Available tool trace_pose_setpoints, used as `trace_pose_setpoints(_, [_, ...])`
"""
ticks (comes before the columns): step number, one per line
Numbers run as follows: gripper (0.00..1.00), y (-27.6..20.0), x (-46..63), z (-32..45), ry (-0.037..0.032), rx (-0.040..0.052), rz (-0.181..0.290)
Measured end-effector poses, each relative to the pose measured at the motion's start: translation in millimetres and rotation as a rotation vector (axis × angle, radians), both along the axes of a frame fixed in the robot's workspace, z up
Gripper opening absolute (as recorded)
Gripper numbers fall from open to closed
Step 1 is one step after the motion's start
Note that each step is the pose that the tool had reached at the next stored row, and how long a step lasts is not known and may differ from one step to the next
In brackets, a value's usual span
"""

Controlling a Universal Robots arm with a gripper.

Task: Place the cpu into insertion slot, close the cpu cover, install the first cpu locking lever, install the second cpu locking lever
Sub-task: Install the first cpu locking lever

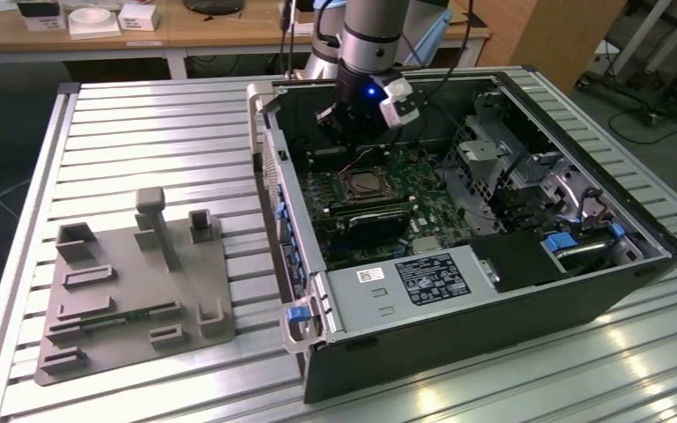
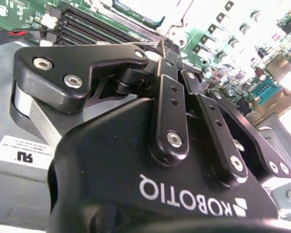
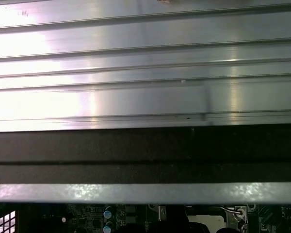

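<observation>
Two things sit on the slatted metal table closest to the exterior camera. One is a grey fixture plate with upright blocks. The other is the open computer case, lying on its side at about three o'clock of that plate.

Inside the case, nearest me, is a silver-grey labelled box. Just past it, toward twelve o'clock, lies the green circuit board. The insertion slot sits on that board at roughly eleven o'clock of the labelled box, with its silvery rim showing. A paler square in its middle looks like the cpu lying in the slot, though from this far off I can't be sure.

At twelve o'clock of the slot, my gripper hangs inside the case above the board, with a blue light glowing on the wrist above it. In the second wrist view the gripper points toward the board, near the long black memory slots. It is pressed together, but I cannot tell whether it has anything in it.

The first wrist view looks across the case's dark edge to the table slats. Farthest back, at eleven o'clock, a wooden bench carries small white boxes.
</observation>
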State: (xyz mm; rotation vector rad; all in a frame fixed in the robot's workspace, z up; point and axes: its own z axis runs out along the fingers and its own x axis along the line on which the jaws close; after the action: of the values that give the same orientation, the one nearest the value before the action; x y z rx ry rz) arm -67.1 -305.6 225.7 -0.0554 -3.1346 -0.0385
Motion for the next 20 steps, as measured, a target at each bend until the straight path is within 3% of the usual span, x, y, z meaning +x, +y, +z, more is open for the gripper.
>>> trace_pose_setpoints(7, [0.11, 0.0, 0.0, -4.6, 0.0, 0.0, 0.0])
trace_pose_setpoints(20, [0.11, 0.0, 0.0, -5.5, 0.0002, -0.0005, 0.009])
